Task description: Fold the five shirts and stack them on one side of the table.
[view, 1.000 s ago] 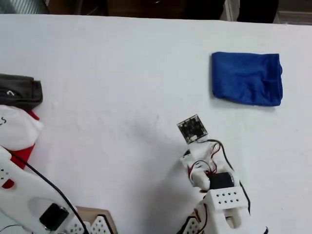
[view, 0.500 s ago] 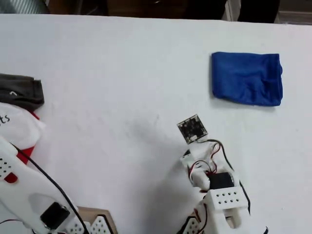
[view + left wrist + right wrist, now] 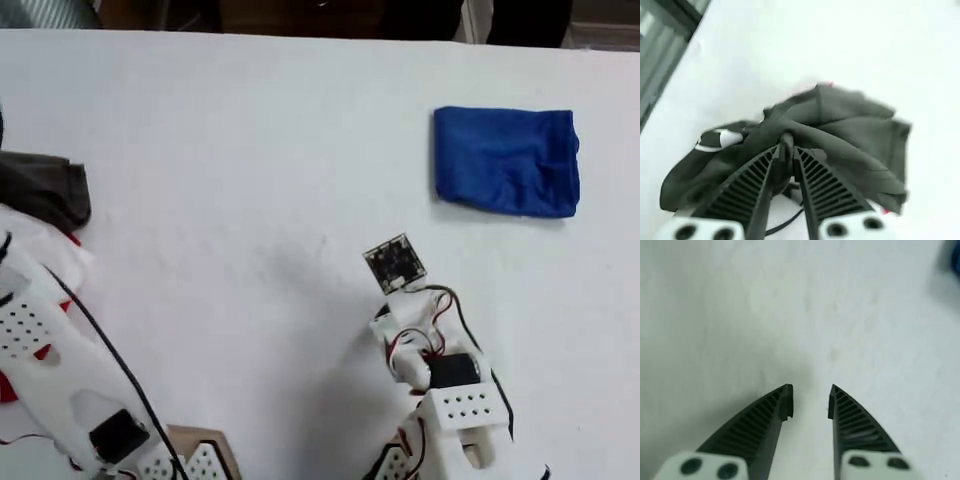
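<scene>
Table (image 3: 250, 150): white and plain, seen from above in the high view, with dark furniture just past the far edge.
Blue shirt (image 3: 507, 162): folded into a tidy rectangle, lying flat near the far right corner, well apart from the other shirts and from both arms.
Grey shirt (image 3: 40, 190): dark and crumpled, at the left edge about halfway along it; bunched into loose folds in the left wrist view, with a small white mark on one side.
White shirt (image 3: 45, 262): white with red parts, unfolded, at the left edge just on the near side of the grey shirt and touching it, partly hidden under the left arm.
Left arm (image 3: 60, 370): white, slanting from the near left corner toward the left edge, with a black cable running along it.
Left gripper (image 3: 788, 147): fingers pressed almost together, pinching a raised fold of the grey shirt between the tips.
Right arm (image 3: 445, 395): white, at the near edge right of the middle, wrapped in red and black wires, with a small square board (image 3: 395, 263) at its far end.
Right gripper (image 3: 810, 402): fingers a little apart, nothing between them, bare table underneath.
Rails (image 3: 660, 40): grey metal, beyond the table's left edge in the left wrist view.
</scene>
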